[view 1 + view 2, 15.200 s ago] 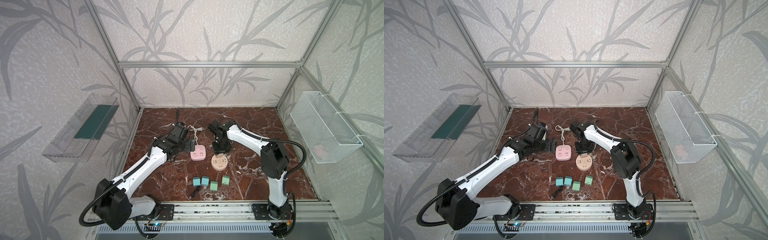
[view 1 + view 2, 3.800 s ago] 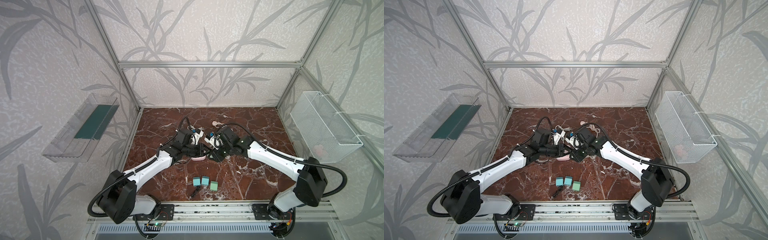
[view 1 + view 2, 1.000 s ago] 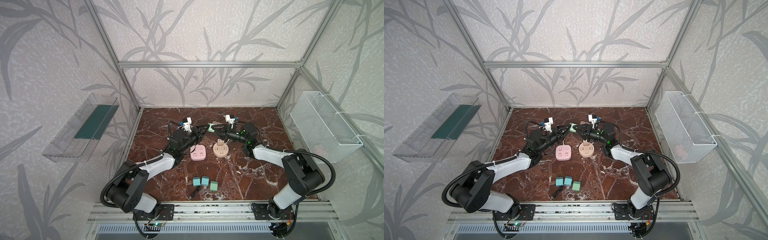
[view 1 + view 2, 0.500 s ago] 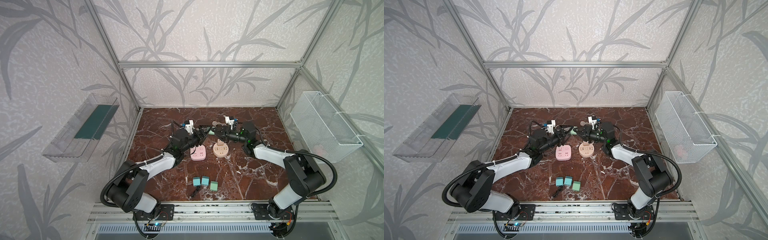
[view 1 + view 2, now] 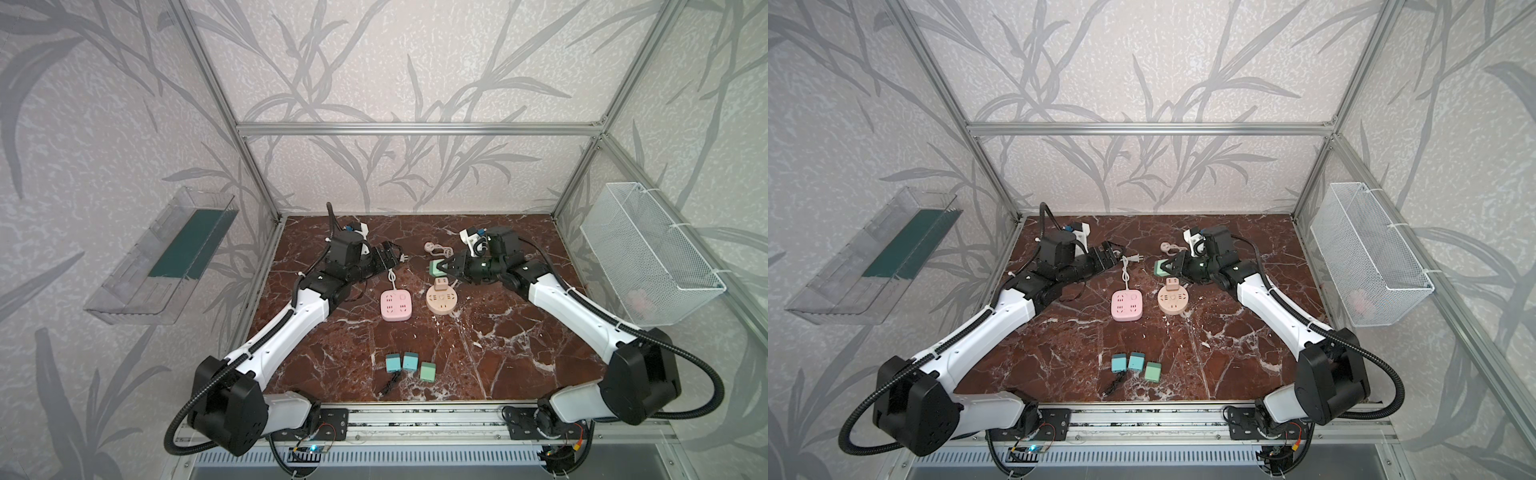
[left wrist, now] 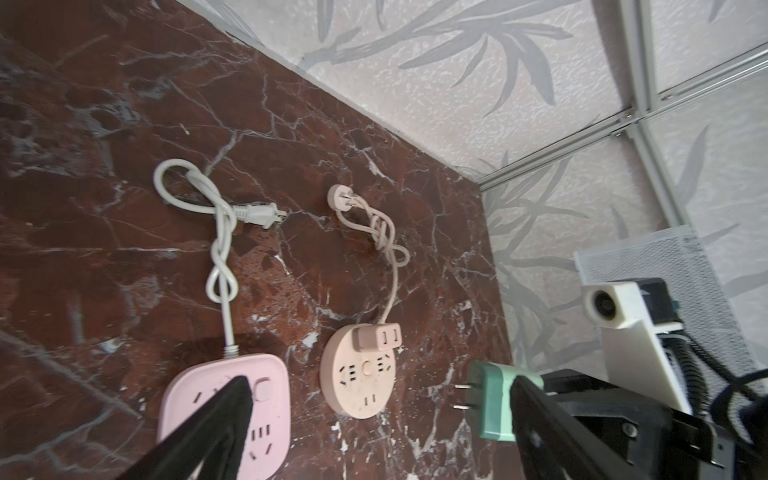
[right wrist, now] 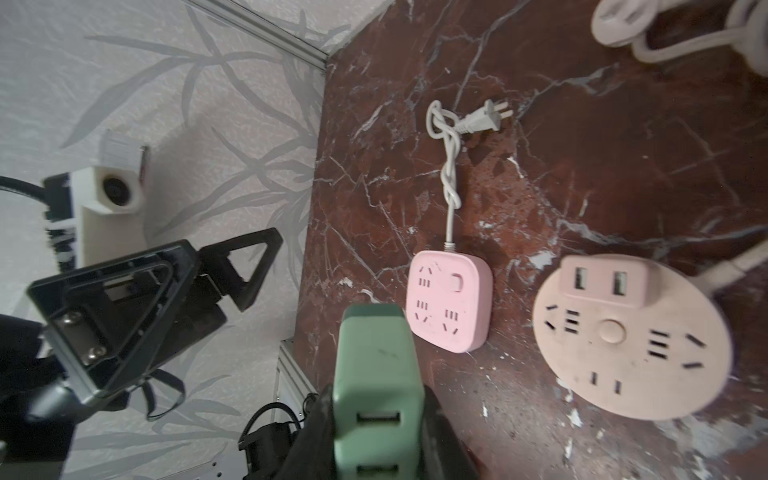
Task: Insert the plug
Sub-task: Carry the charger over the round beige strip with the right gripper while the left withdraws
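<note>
My right gripper is shut on a green plug, held off the marble floor behind the round beige power strip. In the right wrist view the plug sits between both fingers, its USB end toward the camera. The left wrist view shows the plug with two prongs pointing at the beige strip. My left gripper is open and empty, left of the plug and behind the pink square power strip.
The pink strip's white cord ends in a plug near my left gripper. The beige cord is coiled at the back. Three small teal and green plugs and a black cable lie in front. A wire basket hangs on the right wall.
A second ago both grippers met at the green plug. My left gripper has opened, let go and drawn back to the left; the right gripper keeps the plug.
</note>
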Available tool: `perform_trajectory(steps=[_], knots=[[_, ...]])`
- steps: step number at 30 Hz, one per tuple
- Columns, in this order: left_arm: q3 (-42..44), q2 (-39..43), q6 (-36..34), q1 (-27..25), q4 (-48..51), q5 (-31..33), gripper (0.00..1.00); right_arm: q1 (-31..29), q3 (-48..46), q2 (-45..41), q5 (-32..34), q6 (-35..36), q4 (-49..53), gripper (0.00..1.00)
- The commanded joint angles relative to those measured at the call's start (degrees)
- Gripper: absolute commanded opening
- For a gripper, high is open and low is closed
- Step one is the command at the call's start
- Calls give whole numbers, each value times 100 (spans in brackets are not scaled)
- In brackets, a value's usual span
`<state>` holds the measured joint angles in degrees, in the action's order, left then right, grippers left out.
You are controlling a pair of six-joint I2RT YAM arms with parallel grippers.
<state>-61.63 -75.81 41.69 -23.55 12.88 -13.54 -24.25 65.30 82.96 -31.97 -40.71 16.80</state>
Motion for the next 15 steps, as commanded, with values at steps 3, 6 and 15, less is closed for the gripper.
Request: perform_trajectory(steps=[3,6,15], knots=[[-357,-405,-1258,-86,2133,700,94,-16,365,-254,1113,1267,1804,0],[-358,-447,-1440,-161,2365,833,94,-21,479,-221,1366,1447,2136,0],[254,7,-1509,-237,1779,229,93,-158,872,59,1792,1945,2702,0]])
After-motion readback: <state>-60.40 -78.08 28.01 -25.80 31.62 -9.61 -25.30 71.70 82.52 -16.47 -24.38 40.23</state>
